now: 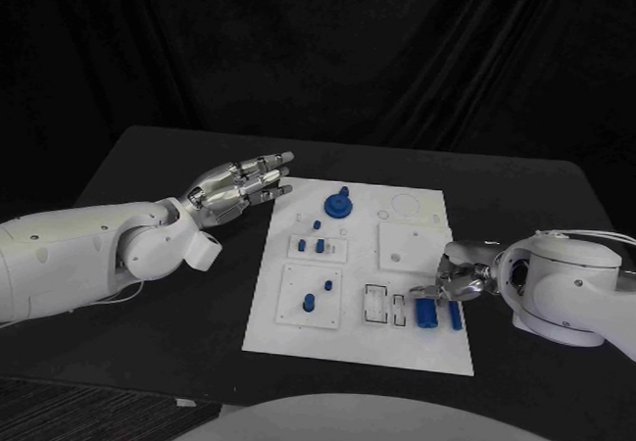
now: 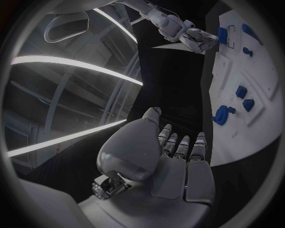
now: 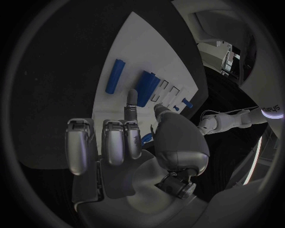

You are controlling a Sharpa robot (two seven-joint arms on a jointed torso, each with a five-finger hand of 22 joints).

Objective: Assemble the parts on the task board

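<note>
**Right hand over the board's near right corner, left hand free at its far left edge**

The task board (image 1: 398, 347) lies flat in the middle of the black surface (image 1: 159, 321), a white plate with several raised white panels and slots. Blue parts sit across it: a larger rounded part (image 1: 340, 203) with a knob near the far edge, two small pieces (image 1: 313, 246) side by side on a panel below it, two small pieces (image 1: 309, 302) on the panel nearer the robot, and a ribbed block (image 1: 426, 313) with a long narrow bar (image 1: 455, 315) just beside it at the near right corner. Two open rectangular slots (image 1: 378, 307) lie just to the left of the ribbed block.

The right hand (image 1: 457, 279) hangs over that near right corner, right above the block and bar. In the right wrist view its fingers (image 3: 113, 142) are curled inward, with one finger and the thumb reaching toward the ribbed block (image 3: 148, 85); the bar (image 3: 114, 76) lies apart from them. The hand holds nothing; whether it touches anything, I cannot tell.

The left hand (image 1: 242, 188) hovers at the board's far left edge, released, fingers stretched out and slightly apart, holding nothing. Its wrist view shows the flat palm (image 2: 172, 166) beside the board, with the rounded part (image 2: 223, 115) near the fingertips.
</note>
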